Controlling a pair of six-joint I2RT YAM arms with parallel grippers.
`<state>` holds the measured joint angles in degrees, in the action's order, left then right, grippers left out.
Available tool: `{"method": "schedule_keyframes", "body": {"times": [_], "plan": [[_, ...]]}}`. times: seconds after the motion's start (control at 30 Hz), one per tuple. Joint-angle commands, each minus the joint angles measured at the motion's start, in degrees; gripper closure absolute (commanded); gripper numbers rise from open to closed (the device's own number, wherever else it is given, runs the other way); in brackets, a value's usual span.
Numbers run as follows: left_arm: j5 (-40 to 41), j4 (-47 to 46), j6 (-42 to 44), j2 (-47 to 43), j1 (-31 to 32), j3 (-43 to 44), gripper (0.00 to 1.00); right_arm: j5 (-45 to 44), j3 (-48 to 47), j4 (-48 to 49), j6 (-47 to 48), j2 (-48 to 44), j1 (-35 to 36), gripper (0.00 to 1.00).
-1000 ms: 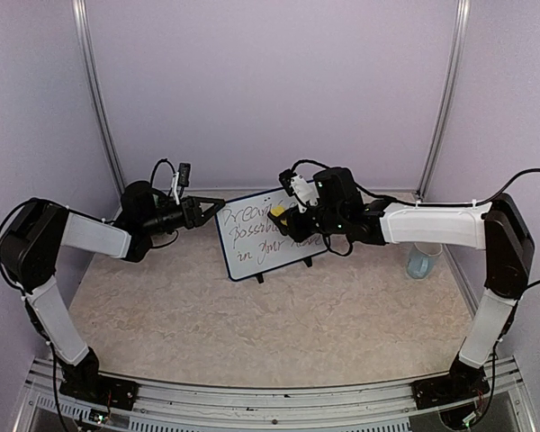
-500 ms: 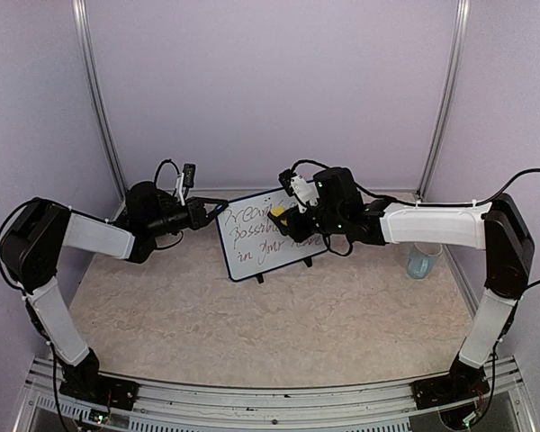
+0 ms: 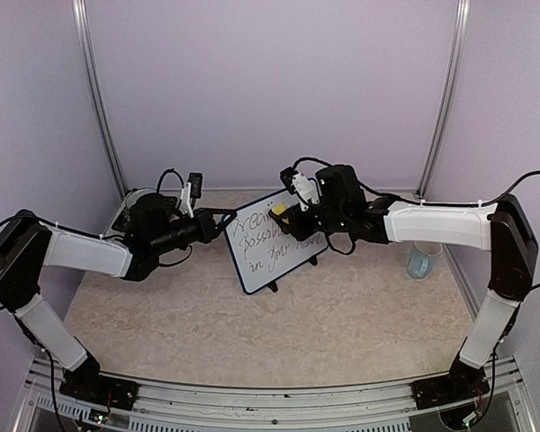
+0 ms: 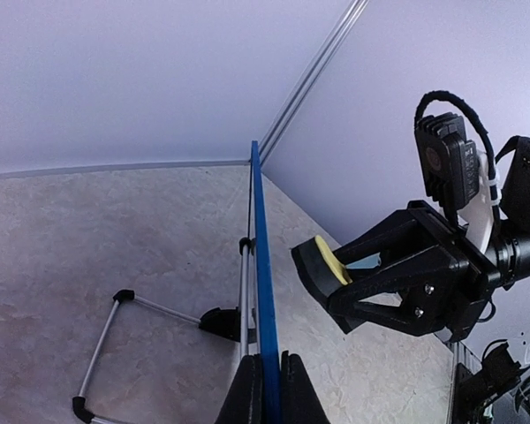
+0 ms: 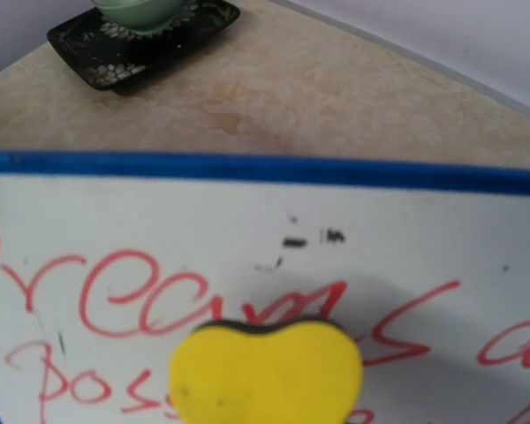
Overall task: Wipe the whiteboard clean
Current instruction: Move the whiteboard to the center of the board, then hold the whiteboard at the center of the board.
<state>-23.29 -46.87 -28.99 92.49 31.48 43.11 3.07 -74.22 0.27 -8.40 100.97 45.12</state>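
Clamping the whiteboard (image 3: pixel 272 245) by the left edge of its dark-blue frame, the left gripper (image 3: pixel 221 215) has its two black fingers (image 4: pixel 247 393) pressed together on the thin blue rim, which runs straight away from them in the left wrist view. Behind the board, the wire stand (image 4: pixel 115 344) with its black feet rests on the mottled beige desk (image 3: pixel 342 315). Past the left gripper's fingertips, on the board's written side, the right gripper (image 3: pixel 282 216) reaches in from the right with its jaws closed on a yellow heart-shaped sponge (image 5: pixel 267 373). The sponge is held tilted, a little off the glossy white face in the upper middle of the board, over a line of red handwriting (image 5: pixel 115 291); more lines of writing run below it, under the right gripper. The board stands upright between the two grippers, its face turned toward the near side of the desk and the right arm. To the right of the right gripper, well apart and close to the right wall, a pale-blue translucent cup (image 3: pixel 420 261) stands on the desk. Beyond the board's top edge from the right gripper, a dark patterned tray (image 5: pixel 185 40) lies on the desk with a pale-green bowl (image 5: pixel 134 9) on it. Farther still rises the plain lilac back wall (image 3: pixel 270 90).
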Motion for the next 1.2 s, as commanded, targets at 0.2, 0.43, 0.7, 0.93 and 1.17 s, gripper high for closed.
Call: {"method": "schedule_keyframes", "body": {"times": [0.2,0.43,0.7,0.93,1.17], "plan": [[16.82,4.13,-4.86,-6.70,5.39,-3.38,0.71,1.12,0.33,-0.21,0.23,-3.27,1.22,0.80],[17.99,6.76,-4.99,-13.04,4.47,-4.82,0.64,0.36,-0.05,-1.01,1.38,-3.33,3.47,0.80],[25.13,26.33,-7.14,-24.74,5.88,2.87,0.33,-1.56,1.39,-0.64,0.82,-4.52,4.24,0.81],[26.19,37.33,-10.46,-28.00,6.23,10.24,0.01,-2.16,1.53,-2.71,0.07,-5.28,4.27,0.81],[31.77,47.97,-16.58,-28.15,8.24,19.22,0.01,-2.45,-0.19,-5.61,-1.04,-6.54,4.25,0.81]]}}
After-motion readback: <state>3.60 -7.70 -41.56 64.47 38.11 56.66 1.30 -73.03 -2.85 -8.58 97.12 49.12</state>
